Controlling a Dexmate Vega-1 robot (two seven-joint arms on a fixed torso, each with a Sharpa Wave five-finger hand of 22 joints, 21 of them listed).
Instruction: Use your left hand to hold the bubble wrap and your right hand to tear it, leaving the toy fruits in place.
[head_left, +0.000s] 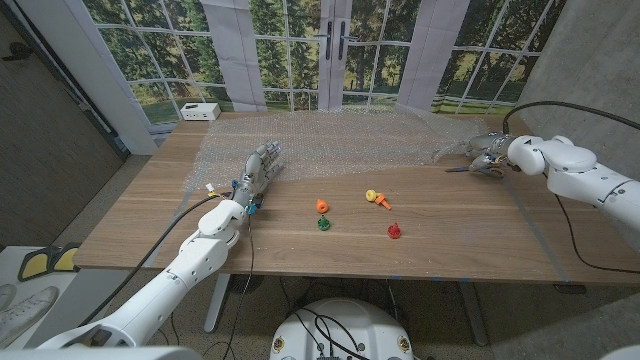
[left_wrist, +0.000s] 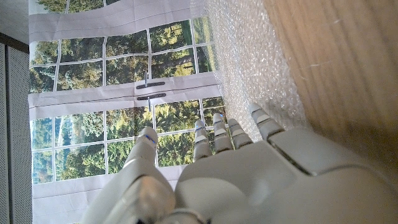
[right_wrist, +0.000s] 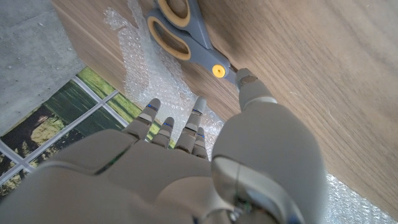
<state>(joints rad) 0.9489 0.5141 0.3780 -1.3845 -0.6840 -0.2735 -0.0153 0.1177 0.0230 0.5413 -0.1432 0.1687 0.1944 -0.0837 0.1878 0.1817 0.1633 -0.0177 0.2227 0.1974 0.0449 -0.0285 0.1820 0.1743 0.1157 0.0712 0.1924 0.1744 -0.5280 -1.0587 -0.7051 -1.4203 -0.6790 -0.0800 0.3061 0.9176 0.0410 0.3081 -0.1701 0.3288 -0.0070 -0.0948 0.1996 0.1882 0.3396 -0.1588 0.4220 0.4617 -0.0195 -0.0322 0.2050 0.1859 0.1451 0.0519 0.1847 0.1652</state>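
The left arm comes in from the near left corner and reaches forward over the table; its left hand (head_left: 260, 168) lies at the arm's end with fingers (left_wrist: 214, 134) stretched out straight and close together, gripping nothing; the right arm enters from the right edge, bent inward; the right hand (head_left: 490, 154) has its fingers (right_wrist: 163, 127) extended, apart, holding nothing.

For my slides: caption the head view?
Left hand above bubble wrap, right hand at its far end, toy fruits untouched.
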